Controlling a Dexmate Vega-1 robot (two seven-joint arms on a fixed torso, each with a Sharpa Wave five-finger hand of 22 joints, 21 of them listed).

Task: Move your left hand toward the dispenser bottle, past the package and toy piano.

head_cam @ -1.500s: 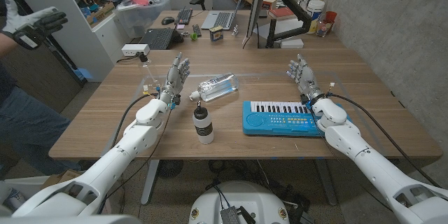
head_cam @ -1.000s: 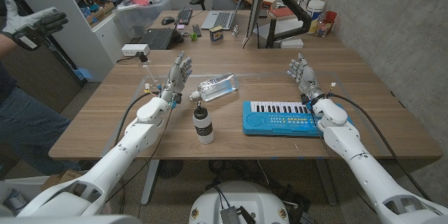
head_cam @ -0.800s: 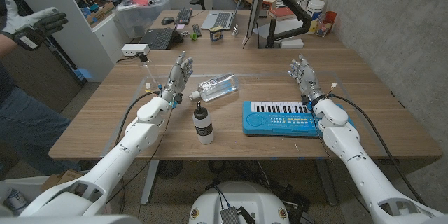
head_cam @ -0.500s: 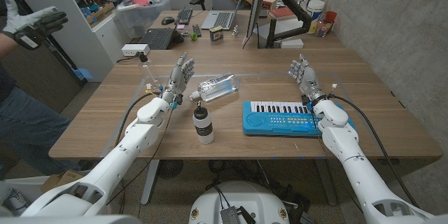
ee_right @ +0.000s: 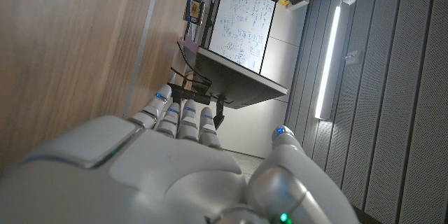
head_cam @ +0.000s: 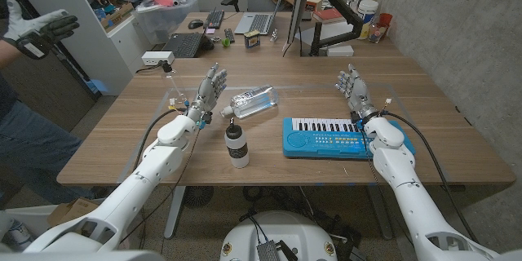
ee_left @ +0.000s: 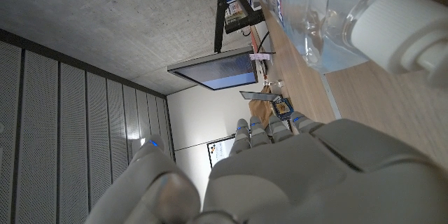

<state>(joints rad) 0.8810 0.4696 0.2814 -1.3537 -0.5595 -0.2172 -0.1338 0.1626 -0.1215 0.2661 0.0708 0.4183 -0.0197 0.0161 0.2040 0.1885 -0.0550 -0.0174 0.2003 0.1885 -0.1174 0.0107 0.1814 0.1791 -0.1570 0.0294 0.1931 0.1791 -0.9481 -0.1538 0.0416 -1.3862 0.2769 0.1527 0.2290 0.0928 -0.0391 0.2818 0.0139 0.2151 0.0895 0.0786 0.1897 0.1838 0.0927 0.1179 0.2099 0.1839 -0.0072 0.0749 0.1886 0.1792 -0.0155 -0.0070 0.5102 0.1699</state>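
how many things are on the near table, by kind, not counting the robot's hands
bottles: 3, an upright dispenser bottle with a black cap, a clear upright bottle with a black top, and a clear bottle lying on its side
toy pianos: 1, the blue toy piano
total: 4

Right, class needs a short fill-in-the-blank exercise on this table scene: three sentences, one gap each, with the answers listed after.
1. The toy piano lies in front of the robot's ______ hand.
2. The clear dispenser bottle lies on its ______ on the table.
3. The small white bottle with the black cap stands ______, nearer the robot than the dispenser bottle.
4. The left hand holds ______, its fingers apart.

Missing words: right; side; upright; nothing
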